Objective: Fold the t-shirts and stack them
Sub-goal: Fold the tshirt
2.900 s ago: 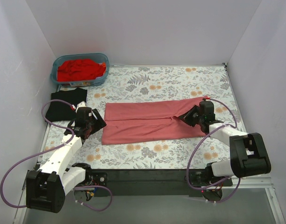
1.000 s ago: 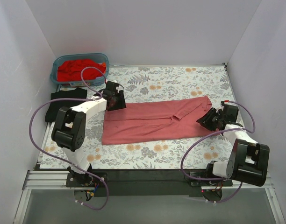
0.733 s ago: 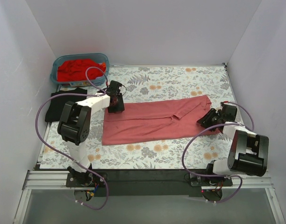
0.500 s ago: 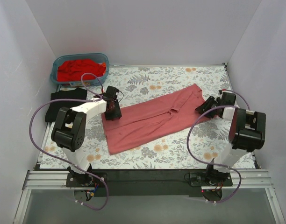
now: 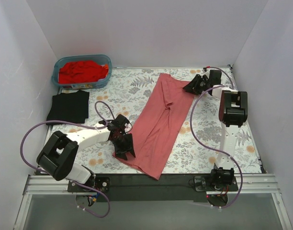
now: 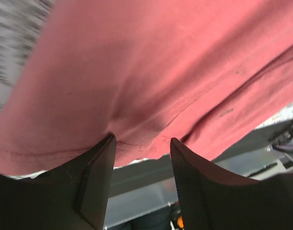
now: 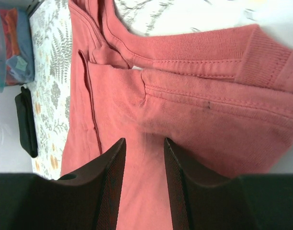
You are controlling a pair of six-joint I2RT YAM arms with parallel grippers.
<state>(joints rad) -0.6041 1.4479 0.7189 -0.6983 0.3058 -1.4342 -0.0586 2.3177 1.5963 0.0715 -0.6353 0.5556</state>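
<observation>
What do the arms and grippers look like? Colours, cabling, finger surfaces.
The left arm and right arm have white links between boxy black joint housings. A purple cable loops along each. The left gripper and right gripper are black, and the fingers have finely textured inner faces. No markings are legible.

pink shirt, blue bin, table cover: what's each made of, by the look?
Pink shirt: knit jersey, likely cotton-type, matte. The right wrist view shows a ribbed band and stitched seams.
Bin: translucent blue plastic, smooth. The red cloth tints its wall.
Table cover: matte floral print, lying flat. Cloth or vinyl, can't tell.
</observation>
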